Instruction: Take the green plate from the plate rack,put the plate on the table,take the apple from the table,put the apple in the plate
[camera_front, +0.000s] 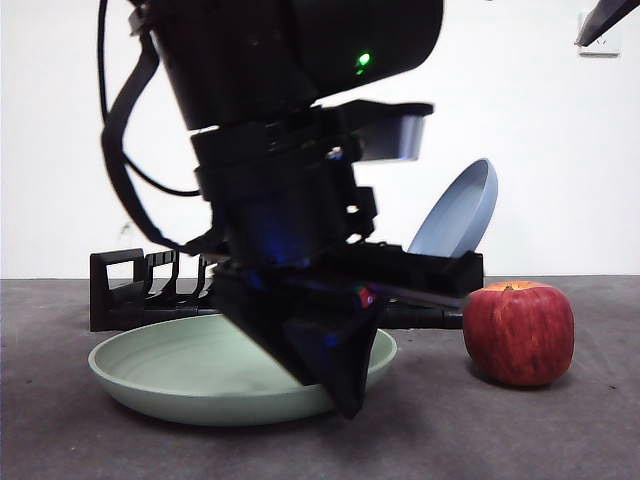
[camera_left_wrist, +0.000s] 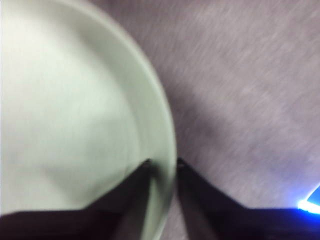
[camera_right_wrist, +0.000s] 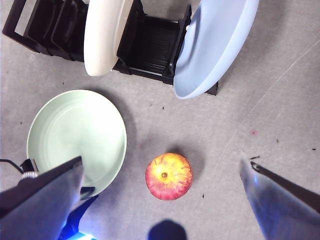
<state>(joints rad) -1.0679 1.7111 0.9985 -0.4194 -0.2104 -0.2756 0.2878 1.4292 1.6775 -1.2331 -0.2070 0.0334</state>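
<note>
The green plate (camera_front: 180, 370) (camera_right_wrist: 75, 135) lies flat on the table (camera_front: 560, 430) in front of the plate rack (camera_front: 130, 290) (camera_right_wrist: 150, 47). My left gripper (camera_front: 345, 400) (camera_left_wrist: 163, 162) is low at the plate's rim on the side nearer the apple, its jaws shut on either side of the pale rim (camera_left_wrist: 162, 150). To the right of the plate, apart from it, the red apple (camera_front: 518, 333) (camera_right_wrist: 169, 176) rests on the table. High over the apple hangs my right gripper (camera_right_wrist: 161, 162), open and holding nothing.
A cream-white plate (camera_right_wrist: 105, 35) and a blue plate (camera_front: 455, 215) (camera_right_wrist: 215, 45) stand on edge in the rack behind. The left arm's dark bulk fills the middle of the front view.
</note>
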